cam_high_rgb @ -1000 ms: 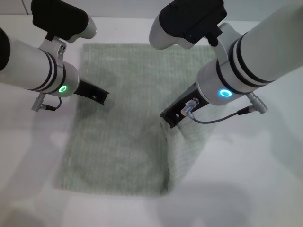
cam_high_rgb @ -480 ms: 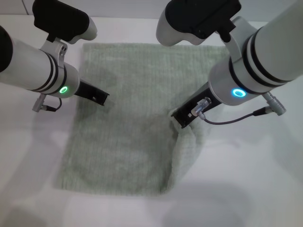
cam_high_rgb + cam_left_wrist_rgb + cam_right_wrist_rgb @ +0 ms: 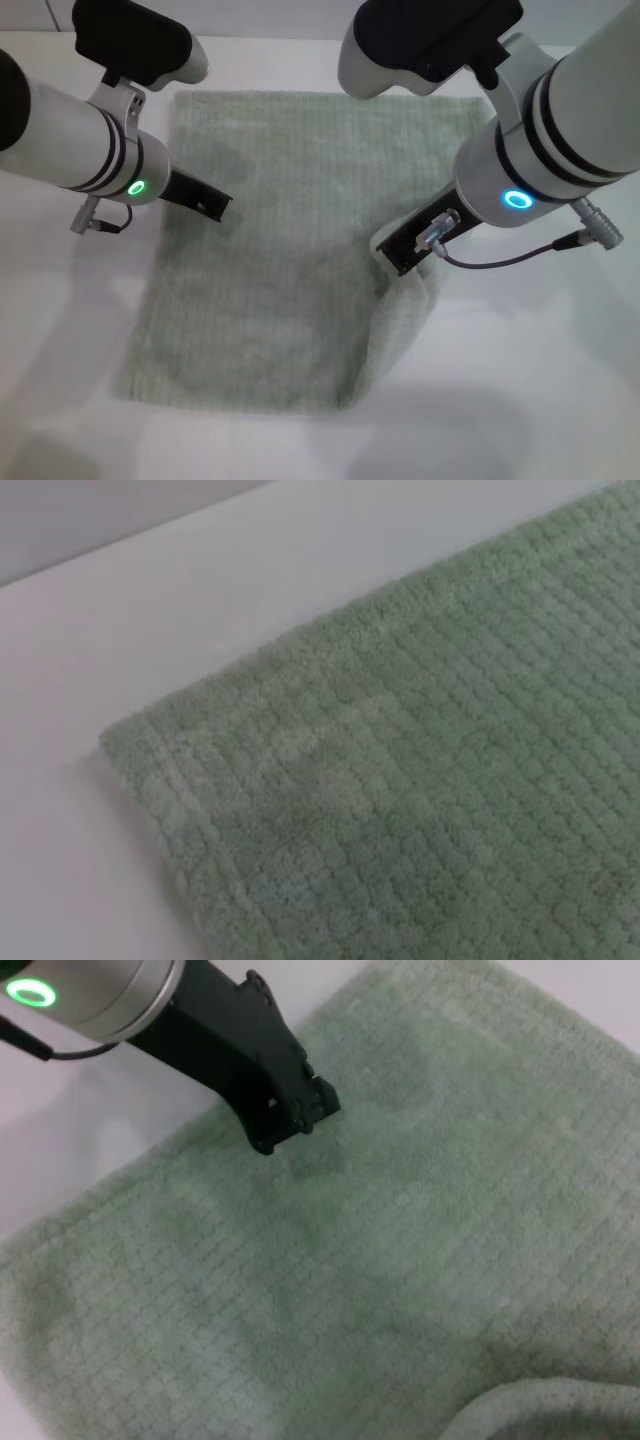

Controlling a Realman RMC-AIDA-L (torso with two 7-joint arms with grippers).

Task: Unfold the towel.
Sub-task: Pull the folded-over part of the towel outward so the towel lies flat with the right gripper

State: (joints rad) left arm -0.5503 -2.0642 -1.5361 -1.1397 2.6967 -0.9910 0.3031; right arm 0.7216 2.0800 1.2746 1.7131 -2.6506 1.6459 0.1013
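The pale green towel [image 3: 270, 250] lies on the white table, with a doubled flap along its right side. My right gripper [image 3: 396, 258] is shut on the flap's edge and holds it a little above the rest of the cloth. The raised fold shows in the right wrist view [image 3: 560, 1410]. My left gripper [image 3: 216, 207] is shut, its tip down on the towel near the left edge; it also shows in the right wrist view [image 3: 292, 1118]. The left wrist view shows only a towel corner [image 3: 450, 810] on the table.
The white table [image 3: 540, 400] surrounds the towel on all sides. The left forearm hangs over the table left of the towel, the right one over the towel's far right corner. A grey cable [image 3: 500, 260] loops from the right wrist.
My right gripper has moved to the right, drawing the towel's flap with it. The left gripper has stayed in place.
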